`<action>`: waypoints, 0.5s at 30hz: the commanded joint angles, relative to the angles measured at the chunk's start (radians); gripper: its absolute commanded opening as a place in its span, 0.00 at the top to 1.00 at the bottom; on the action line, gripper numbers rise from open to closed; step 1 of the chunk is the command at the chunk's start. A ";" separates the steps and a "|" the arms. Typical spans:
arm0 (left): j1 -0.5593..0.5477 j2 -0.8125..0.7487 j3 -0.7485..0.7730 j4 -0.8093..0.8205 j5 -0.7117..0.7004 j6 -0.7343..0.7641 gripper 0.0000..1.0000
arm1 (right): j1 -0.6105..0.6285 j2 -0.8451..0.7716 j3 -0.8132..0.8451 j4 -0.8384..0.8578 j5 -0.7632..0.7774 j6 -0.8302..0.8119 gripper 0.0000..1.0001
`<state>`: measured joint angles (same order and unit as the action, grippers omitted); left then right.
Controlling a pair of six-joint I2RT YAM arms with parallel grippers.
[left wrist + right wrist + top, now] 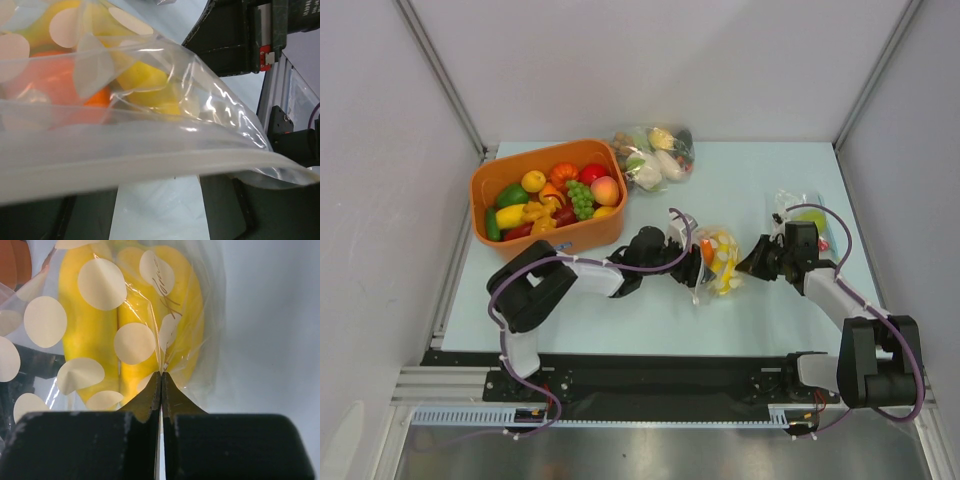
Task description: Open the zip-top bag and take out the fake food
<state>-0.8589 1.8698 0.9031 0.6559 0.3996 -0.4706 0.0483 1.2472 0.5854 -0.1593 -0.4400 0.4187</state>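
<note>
Now the spotty bag (718,260) lies on the table (750,320) between the two hands. The right hand (161,376) is pressed tight, pinching a bit of the clear plastic. The left hand (698,269) has its fingers (225,210) spread apart, and the bag's top strip lies across them. Yellow bananas (100,340) and an orange piece (55,75) are inside the bag.

Clear zip-top bag (718,262) with white dots, lying on the table (750,310), yellow bananas (82,347) and an orange piece (50,75) inside
</note>
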 commanded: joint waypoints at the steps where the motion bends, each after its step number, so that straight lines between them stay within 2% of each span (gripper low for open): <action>1: -0.015 0.031 0.054 0.055 0.032 -0.010 0.35 | -0.002 -0.031 -0.002 0.003 -0.023 0.005 1.00; 4: -0.023 0.057 0.089 0.004 0.016 0.013 0.35 | -0.004 -0.037 -0.002 -0.002 -0.023 0.003 1.00; 11: -0.028 0.101 0.128 0.005 0.024 0.003 0.34 | -0.004 -0.049 -0.002 -0.017 -0.028 -0.003 1.00; 13: -0.034 0.118 0.140 0.017 0.038 -0.008 0.36 | -0.002 -0.051 -0.005 -0.019 -0.028 -0.006 1.00; 15: -0.035 0.124 0.143 0.031 0.053 -0.019 0.50 | -0.004 -0.061 -0.006 -0.026 -0.017 -0.011 1.00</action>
<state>-0.8795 1.9797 1.0100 0.6342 0.4118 -0.4789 0.0483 1.2213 0.5850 -0.1719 -0.4461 0.4179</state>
